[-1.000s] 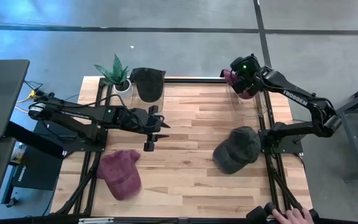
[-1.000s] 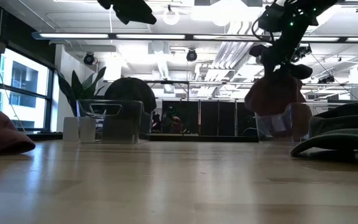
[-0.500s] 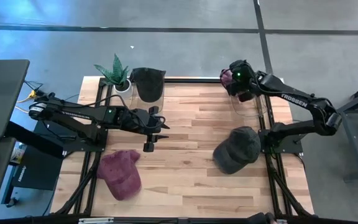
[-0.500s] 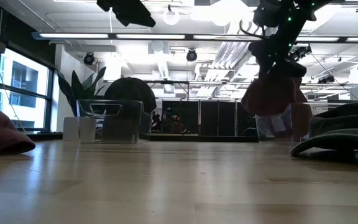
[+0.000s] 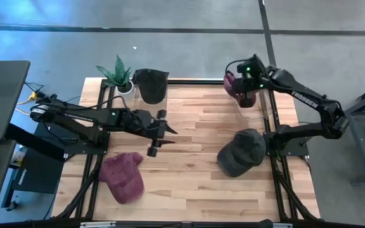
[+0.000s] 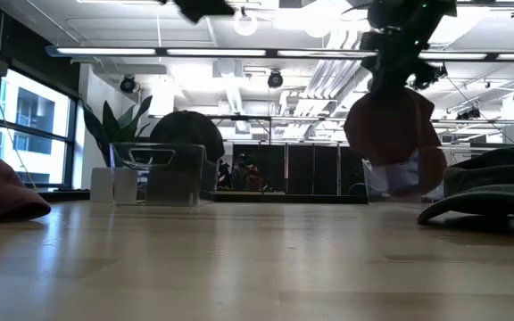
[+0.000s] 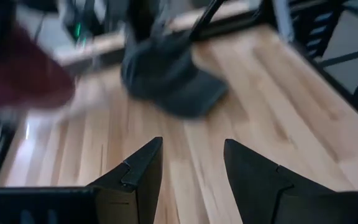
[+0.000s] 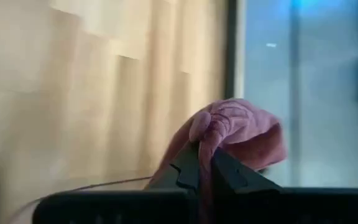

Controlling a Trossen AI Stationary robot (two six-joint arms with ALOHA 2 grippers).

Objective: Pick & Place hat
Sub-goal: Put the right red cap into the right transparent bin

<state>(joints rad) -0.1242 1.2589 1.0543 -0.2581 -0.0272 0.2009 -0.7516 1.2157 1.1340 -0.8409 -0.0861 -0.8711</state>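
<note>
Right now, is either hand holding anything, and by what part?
Right hand pinches the maroon hat by a bunched fold of its fabric. Left hand is open, empty.

A spiky green potted plant (image 5: 118, 73) stood at the light wooden plank table's (image 5: 189, 180) far edge, beyond the left pincer (image 5: 161, 132).

We see the potted plant (image 5: 118, 74) at the table's (image 5: 189, 183) far left corner, a cap-filled bin (image 5: 151, 87) beside it. Another bin (image 5: 253, 104) stands far right. One cap (image 5: 123, 177) lies near left, another (image 5: 241, 151) near the right edge.
</note>
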